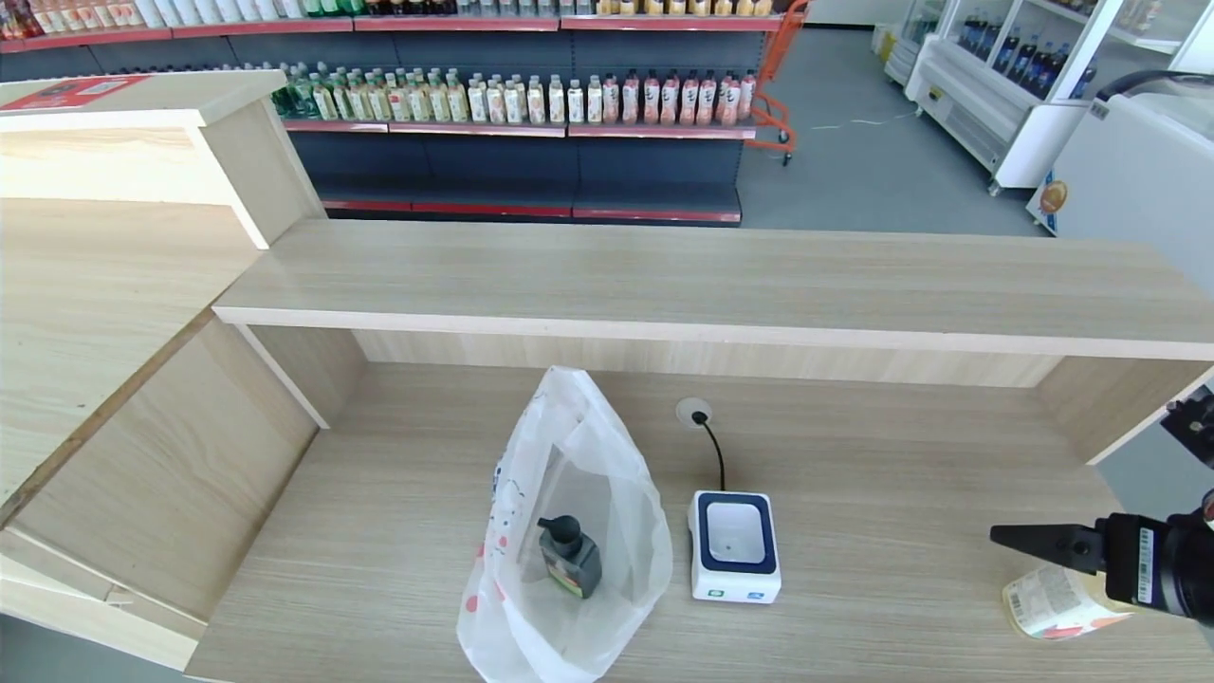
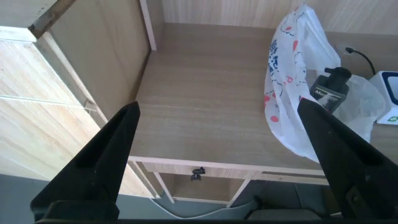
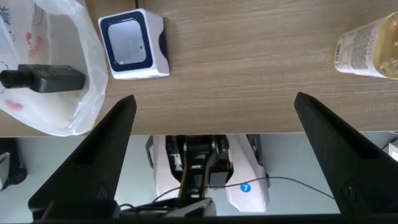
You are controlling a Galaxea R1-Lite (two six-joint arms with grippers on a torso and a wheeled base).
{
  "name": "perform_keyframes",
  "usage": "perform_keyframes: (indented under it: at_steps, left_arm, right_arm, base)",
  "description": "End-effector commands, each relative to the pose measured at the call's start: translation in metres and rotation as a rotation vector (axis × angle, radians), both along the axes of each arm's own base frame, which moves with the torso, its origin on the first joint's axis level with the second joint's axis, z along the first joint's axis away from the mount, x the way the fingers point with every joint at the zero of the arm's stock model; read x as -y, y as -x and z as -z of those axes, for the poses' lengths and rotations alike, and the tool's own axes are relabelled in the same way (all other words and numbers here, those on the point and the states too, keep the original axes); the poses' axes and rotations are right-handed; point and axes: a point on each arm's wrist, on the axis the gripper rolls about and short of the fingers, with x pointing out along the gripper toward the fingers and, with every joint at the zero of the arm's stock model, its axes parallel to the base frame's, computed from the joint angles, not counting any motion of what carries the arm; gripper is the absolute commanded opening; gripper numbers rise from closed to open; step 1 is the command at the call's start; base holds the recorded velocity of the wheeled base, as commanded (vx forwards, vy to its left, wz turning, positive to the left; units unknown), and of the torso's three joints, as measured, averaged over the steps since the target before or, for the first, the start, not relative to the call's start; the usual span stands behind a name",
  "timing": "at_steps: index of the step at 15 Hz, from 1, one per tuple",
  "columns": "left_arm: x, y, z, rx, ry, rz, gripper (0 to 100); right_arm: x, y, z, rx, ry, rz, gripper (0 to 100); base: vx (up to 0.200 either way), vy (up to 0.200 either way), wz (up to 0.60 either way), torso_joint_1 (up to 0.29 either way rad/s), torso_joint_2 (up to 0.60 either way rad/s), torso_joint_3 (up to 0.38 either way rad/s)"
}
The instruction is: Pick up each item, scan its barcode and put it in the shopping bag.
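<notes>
Left wrist view: left gripper hangs off the counter's near edge, fingers spread wide, nothing between them. The shopping bag stands ahead of it and off toward the robot's right, well apart. A dark pump bottle is already inside the bag.

Head view, moving right: scanner sits just beside the bag, window up, cable running to the back of the counter. It lies between the bag and the right gripper, to that gripper's left and well apart from it.

Drink bottle stands upright on the counter close to the right gripper, on the robot-near side. It's beside the gripper, not between the fingers. Right wrist view shows that gripper's fingers wide apart and empty, with the bottle outside the gap.

My read: the step is the grab on this last bottle.
- Shift the right gripper so the bottle body sits centred in the gap, fingers across its short axis.
- It's upright, so it will likely tip if one finger lands first.
- Grip mid-body and keep the label clear.
- Then present the label to the scanner window.
- The bag is floppy, so drop through the open mouth.
</notes>
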Motion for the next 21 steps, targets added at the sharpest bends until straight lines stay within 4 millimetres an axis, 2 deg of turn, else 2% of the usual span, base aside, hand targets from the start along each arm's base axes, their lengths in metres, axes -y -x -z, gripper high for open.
perform_keyframes:
  at_steps: [1,10,13,16,21]
  left_arm:
    - [0.000,0.000,0.000,0.002,0.006,0.000,100]
    - [0.000,0.000,0.000,0.001,0.000,0.000,100]
    - [0.000,0.000,0.000,0.001,0.000,0.000,100]
    - [0.000,0.000,0.000,0.001,-0.005,0.000,100]
    - [0.000,0.000,0.000,0.001,-0.014,0.000,100]
  right_arm:
    - [0.000,0.001,0.000,0.002,-0.002,-0.005,100]
    - [0.000,0.008,0.003,-0.001,-0.026,-0.027,100]
    - [0.000,0.008,0.002,0.005,-0.026,-0.025,100]
    - [0.001,0.010,0.003,-0.005,-0.031,-0.003,100]
    - [0.011,0.012,0.011,-0.089,0.080,0.161,100]
  base:
    - [0.000,0.000,0.00,0.000,0.00,0.000]
    - [-0.200,0.000,0.00,0.002,0.00,0.003]
    - [0.000,0.000,0.00,0.000,0.00,0.000]
    - [0.000,-0.200,0.00,-0.004,-0.01,0.007]
    - [0.000,-0.200,0.00,0.007,0.00,0.002]
